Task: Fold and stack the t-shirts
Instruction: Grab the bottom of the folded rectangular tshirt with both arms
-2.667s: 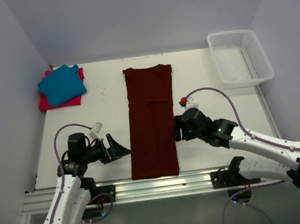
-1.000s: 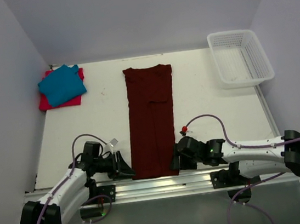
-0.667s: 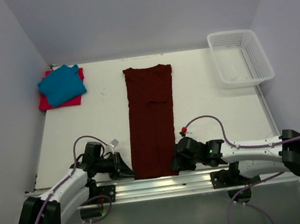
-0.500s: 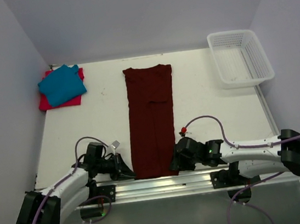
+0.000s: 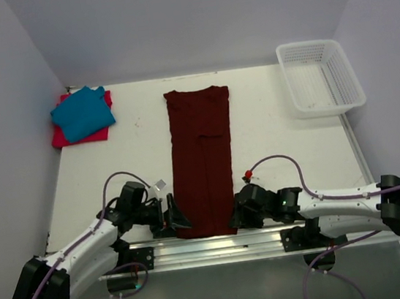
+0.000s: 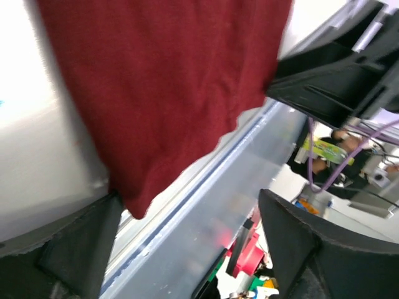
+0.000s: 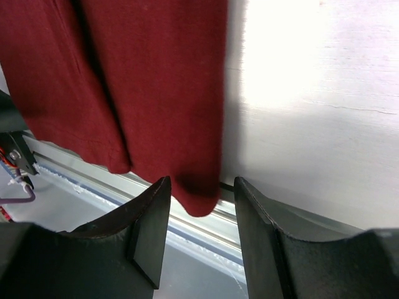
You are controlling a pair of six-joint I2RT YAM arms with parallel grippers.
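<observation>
The dark maroon t-shirt (image 5: 202,156) lies as a long narrow strip down the table's middle, its near hem over the front edge. At the back left corner, a folded teal t-shirt (image 5: 81,112) rests on a folded red-pink one (image 5: 73,137). My left gripper (image 5: 178,221) is at the maroon hem's left corner; in its wrist view the left gripper (image 6: 187,249) is wide open, the cloth corner (image 6: 134,199) hanging near one finger. My right gripper (image 5: 233,219) is at the hem's right corner. The right gripper (image 7: 198,224) is open around that corner (image 7: 199,199), with gaps on both sides.
A white mesh basket (image 5: 321,76) stands at the back right. An aluminium rail (image 5: 213,245) runs along the table's near edge, just under both grippers. Walls close in the left, back and right sides.
My left gripper has slid right up to the maroon hem's left corner and its jaws are still wide open. The right gripper has come down to the right corner, jaws slightly narrower.
</observation>
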